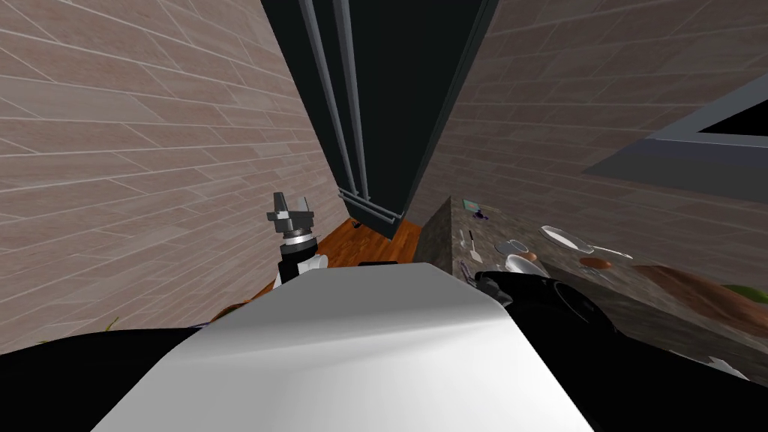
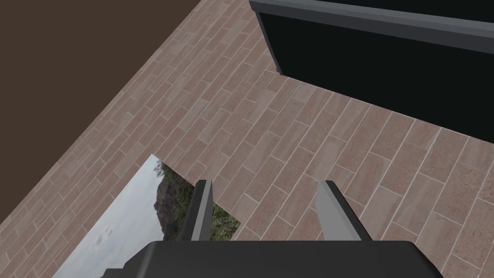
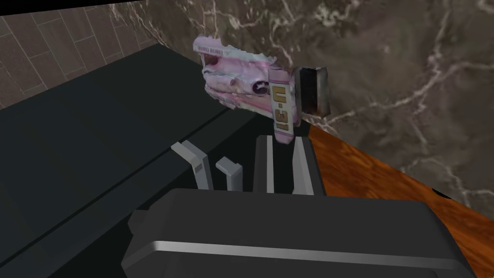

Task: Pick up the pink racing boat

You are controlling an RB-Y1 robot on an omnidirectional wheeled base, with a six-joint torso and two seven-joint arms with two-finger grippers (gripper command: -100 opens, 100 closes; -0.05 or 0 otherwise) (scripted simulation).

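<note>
Item count: one pink racing boat (image 3: pixel 241 87), pink and white, with a dark block at its stern and a tail fin lettered "U-31". The boat is in the right gripper (image 3: pixel 283 140). The fin runs down between that gripper's two fingers (image 3: pixel 264 164), which stand close together and press its sides, while the hull projects beyond the fingertips. Directly behind the boat is a brown stone-veined surface (image 3: pixel 410 72). An orange wooden floor (image 3: pixel 366 169) lies beside the gripper on one side and a dark flat panel (image 3: pixel 96 145) on the other. Two small light grey angled pieces (image 3: pixel 193 161) stand just beside the right fingers; what they belong to cannot be told. The left gripper (image 1: pixel 292 204) is raised near the tiled wall (image 1: pixel 150 187), well apart from the boat, with its two fingers (image 2: pixel 333 212) spread wide and nothing between them. In the head view, a tall dark unit (image 1: pixel 405 112) with two grey vertical bars stands ahead. A stone-veined counter (image 1: pixel 439 240) sits on the robot's right. On the counter top are two clear oval dishes (image 1: pixel 564 238), one white bowl (image 1: pixel 520 263), one white spatula (image 1: pixel 474 247) and two brown round items (image 1: pixel 596 263). Several smaller items at the counter's far end are too small to identify.
</note>
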